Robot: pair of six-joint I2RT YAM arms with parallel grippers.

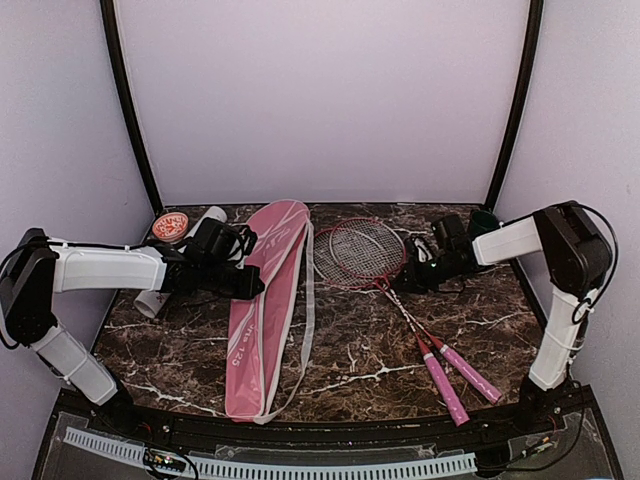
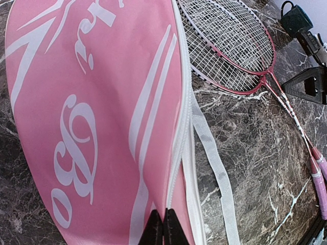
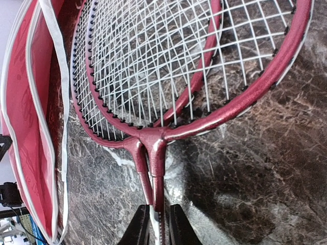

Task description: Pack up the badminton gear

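A pink racket-shaped bag [image 1: 262, 320] with white lettering lies lengthwise at the table's middle left. My left gripper [image 1: 255, 283] is shut on its fabric beside the white zipper [image 2: 180, 127], fingertips pressed together [image 2: 164, 224]. Two red-framed rackets [image 1: 360, 252] lie crossed to the right of the bag, pink handles [image 1: 455, 370] toward the front. My right gripper [image 1: 408, 278] sits just below the heads. Its fingers [image 3: 138, 227] are part open around both thin shafts [image 3: 159, 199]. In the right wrist view the bag's zipper edge [image 3: 30, 127] gapes and shows a red inside.
A white tube [image 1: 152, 300] lies at the back left, partly under my left arm, with a round red cap [image 1: 170, 226] beside it. A small dark green cup [image 1: 485, 222] stands at the back right behind my right arm. The bag's white strap [image 2: 217, 168] trails on the marble.
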